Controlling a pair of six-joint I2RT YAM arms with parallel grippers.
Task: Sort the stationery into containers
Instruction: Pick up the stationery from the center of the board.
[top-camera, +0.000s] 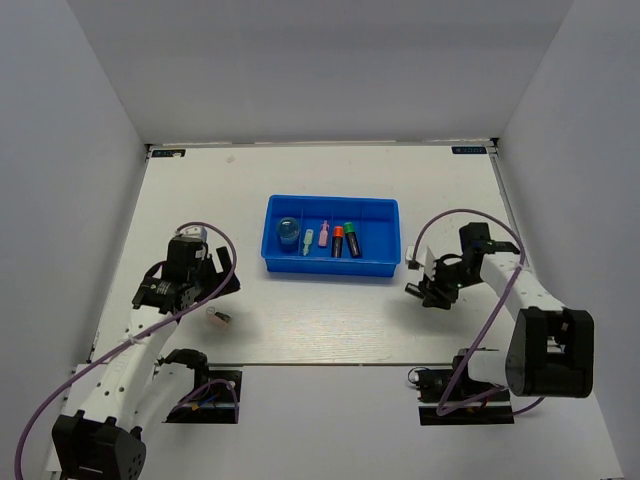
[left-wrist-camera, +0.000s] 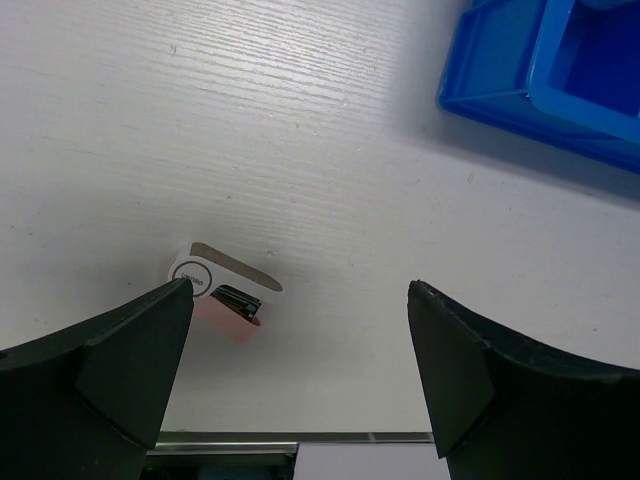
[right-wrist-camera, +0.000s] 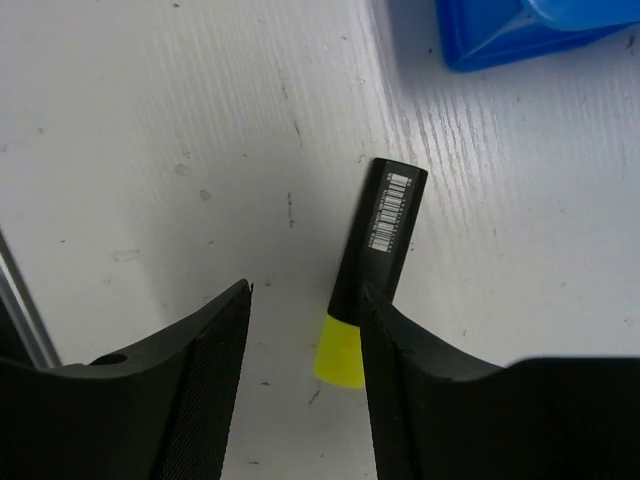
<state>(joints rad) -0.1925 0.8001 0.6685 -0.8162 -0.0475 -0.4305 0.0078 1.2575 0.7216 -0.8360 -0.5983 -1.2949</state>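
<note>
The blue tray (top-camera: 383, 212) stands mid-table and holds a blue round piece (top-camera: 290, 234), a whitish piece (top-camera: 308, 240), a pink piece (top-camera: 324, 232), an orange-capped highlighter (top-camera: 338, 241) and a green-capped highlighter (top-camera: 352, 239). A small whitish and pink piece (top-camera: 218, 318) lies on the table near the left arm. My left gripper (top-camera: 228, 275) is open and empty; in the left wrist view (left-wrist-camera: 300, 290) that piece (left-wrist-camera: 225, 288) lies by the left fingertip. My right gripper (top-camera: 420, 287) is open over a yellow-capped highlighter (right-wrist-camera: 385, 225), whose cap lies against the right finger (right-wrist-camera: 420, 380).
The tray's corner shows in the left wrist view (left-wrist-camera: 500, 100) and in the right wrist view (right-wrist-camera: 480, 45). White walls enclose the table on three sides. The arm bases and their purple cables (top-camera: 480, 330) sit at the near edge.
</note>
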